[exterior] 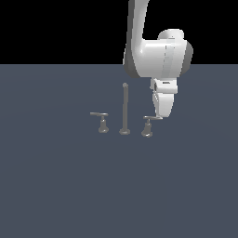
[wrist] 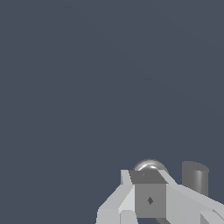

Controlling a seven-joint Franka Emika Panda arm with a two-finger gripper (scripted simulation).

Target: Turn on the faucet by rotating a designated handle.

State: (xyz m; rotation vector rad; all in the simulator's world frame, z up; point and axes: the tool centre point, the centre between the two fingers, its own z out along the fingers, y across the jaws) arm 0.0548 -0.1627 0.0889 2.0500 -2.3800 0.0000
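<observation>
- Overall, the faucet (exterior: pixel 124 116) stands as three small grey pieces in a row on a flat blue-grey floor (exterior: pixel 56 186), with wide open room on every side and toward the lower edge of the exterior view.
- At the exterior view's left sits the twin handle (exterior: pixel 102 122), its bar jutting leftward from a flared post, well apart from the arm.
- Between the two handles rises the spout (exterior: pixel 124 109), a tall thin upright rod on a small round foot.
- At the exterior view's right stands the handle (exterior: pixel 148 125), a short flared post with a thin pale bar across its top.
- Above it, the white arm (exterior: pixel 155 53) comes down from the upper edge and bends its wrist downward.
- Its gripper (exterior: pixel 160 114) points down, tip right at the right end of the handle's bar; contact cannot be told.
- From the wrist view, pale fingers (wrist: pixel 151 199) sit close together over a shiny rounded piece; whether the jaws grip anything cannot be told.
</observation>
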